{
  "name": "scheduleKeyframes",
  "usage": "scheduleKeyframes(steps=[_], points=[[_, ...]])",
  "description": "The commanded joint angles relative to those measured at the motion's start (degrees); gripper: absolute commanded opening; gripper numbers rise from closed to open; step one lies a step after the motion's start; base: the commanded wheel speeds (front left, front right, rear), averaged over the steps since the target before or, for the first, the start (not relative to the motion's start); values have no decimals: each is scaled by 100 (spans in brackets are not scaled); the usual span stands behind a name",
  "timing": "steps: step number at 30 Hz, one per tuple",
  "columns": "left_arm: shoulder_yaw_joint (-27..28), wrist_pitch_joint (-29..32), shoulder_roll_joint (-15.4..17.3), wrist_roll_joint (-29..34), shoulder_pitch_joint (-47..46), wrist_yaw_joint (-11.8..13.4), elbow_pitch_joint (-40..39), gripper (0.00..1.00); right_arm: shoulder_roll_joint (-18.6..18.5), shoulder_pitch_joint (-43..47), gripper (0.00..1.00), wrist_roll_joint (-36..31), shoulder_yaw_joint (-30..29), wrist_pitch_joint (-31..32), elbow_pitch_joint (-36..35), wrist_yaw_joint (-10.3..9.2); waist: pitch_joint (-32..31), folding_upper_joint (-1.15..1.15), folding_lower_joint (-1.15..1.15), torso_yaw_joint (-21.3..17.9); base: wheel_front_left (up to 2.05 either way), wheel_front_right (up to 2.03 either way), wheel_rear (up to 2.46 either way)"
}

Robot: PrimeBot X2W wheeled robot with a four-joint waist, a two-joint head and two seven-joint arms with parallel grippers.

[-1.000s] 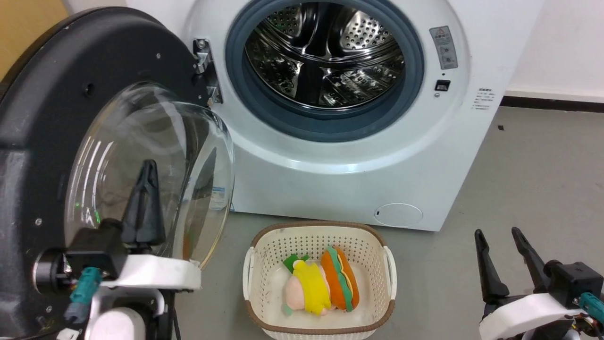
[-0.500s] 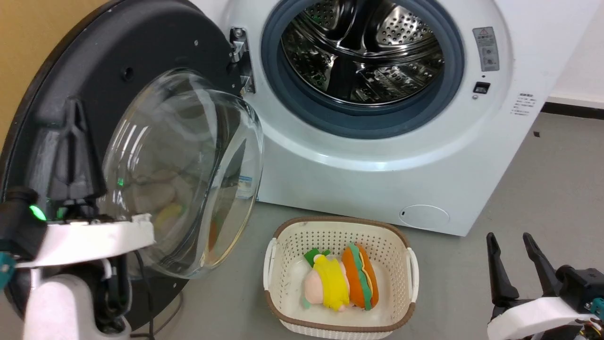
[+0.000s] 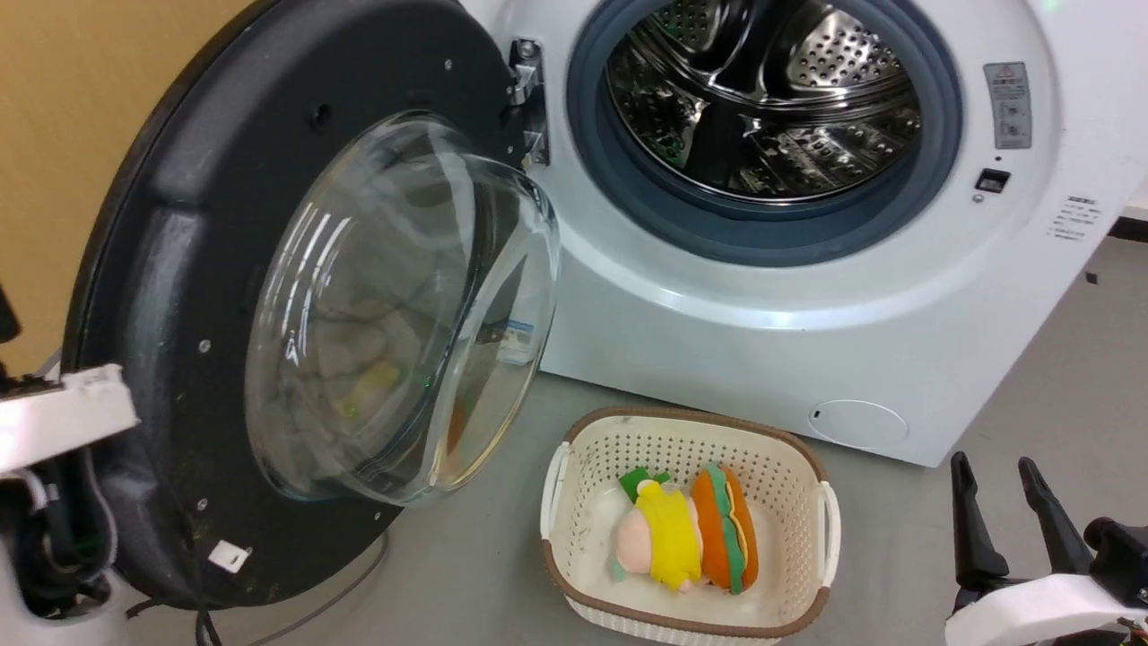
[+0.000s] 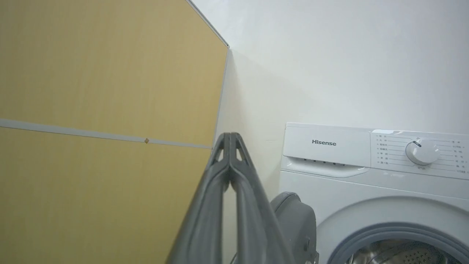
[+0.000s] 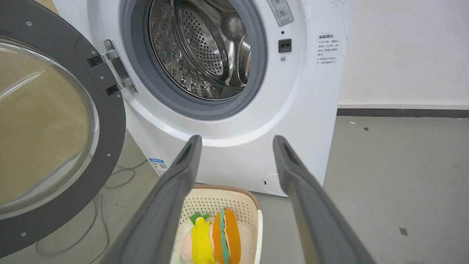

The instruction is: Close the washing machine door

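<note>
Black on its inner rim, the door (image 3: 179, 251) hangs wide open on the left of the machine (image 3: 762, 341). It is hinged (image 3: 529, 99) just left of the steel drum (image 3: 762, 99), and its glass bowl (image 3: 395, 305) bulges toward the near right. The latch side is far from the opening, so the whole swing is yet to be made.

The left hand (image 4: 230, 139) is closed on nothing, fingers pressed together and pointing up between the yellow wall (image 4: 91, 73) and the door's edge. That spot on the door's outer side, with the fingers together as one stiff pusher, looks chosen for shoving the door rightward.

The right hand (image 5: 237, 139) is spread and empty, low at the near right above the floor (image 3: 1031, 359), well apart from the door. It is probably parked there to keep out of the arc.

A cream basket (image 3: 574, 467) of soft toys (image 3: 691, 538) sits on the floor in front of the machine. I cannot tell whether the door's lower rim will clear it.
</note>
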Motion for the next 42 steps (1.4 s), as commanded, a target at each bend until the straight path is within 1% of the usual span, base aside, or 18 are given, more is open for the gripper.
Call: scheduleKeyframes(steps=[1, 7, 11, 17, 19, 23, 27, 28, 32, 37, 42], points=[[81, 18, 44, -91, -132, -23, -17, 0, 6, -16, 100, 53, -35, -50, 39, 3, 9, 0, 0, 49, 0, 0, 0], [557, 253, 132, -667, -149, 3, 249, 0, 7, -36, 100, 124, -122, -121, 137, 3, 53, 0, 0, 228, 0, 0, 0], [855, 435, 138, -1083, -112, 22, 580, 0, 7, -48, 100, 169, -182, -169, 209, 3, 77, 0, 0, 323, 0, 0, 0], [1232, 988, 109, -1939, 18, 29, 1235, 0, 8, -53, 100, 244, -276, -241, 307, 3, 95, 0, 0, 436, 0, 0, 0], [1357, 1220, 69, -2317, 25, 35, 1468, 0, 8, -51, 100, 273, -308, -265, 335, 3, 100, 0, 0, 474, 0, 0, 0], [1507, 1685, 41, -2945, 96, -39, 1830, 0, 9, -57, 100, 313, -362, -313, 387, 3, 124, 0, 0, 546, 0, 0, 0], [1474, 2220, 17, -3478, 240, -180, 2125, 0, 9, -72, 100, 347, -412, -360, 433, 4, 153, 0, 0, 614, 0, 0, 0], [1423, 2461, 6, -3692, 346, -248, 2239, 0, 9, -79, 100, 364, -429, -384, 459, 4, 168, 0, 0, 642, 0, 0, 0], [1304, 2870, -13, -4100, 560, -342, 2382, 0, 10, -67, 100, 404, -463, -432, 509, 4, 183, 0, 0, 696, 0, 0, 0], [1059, 3231, -35, -4552, 864, -394, 2264, 0, 10, -49, 100, 456, -524, -491, 572, 4, 201, 0, 0, 769, 0, 0, 0], [675, 3527, -71, -5103, 1197, -427, 1976, 0, 11, -57, 100, 506, -579, -551, 628, 4, 236, 0, 0, 838, 0, 0, 0]])
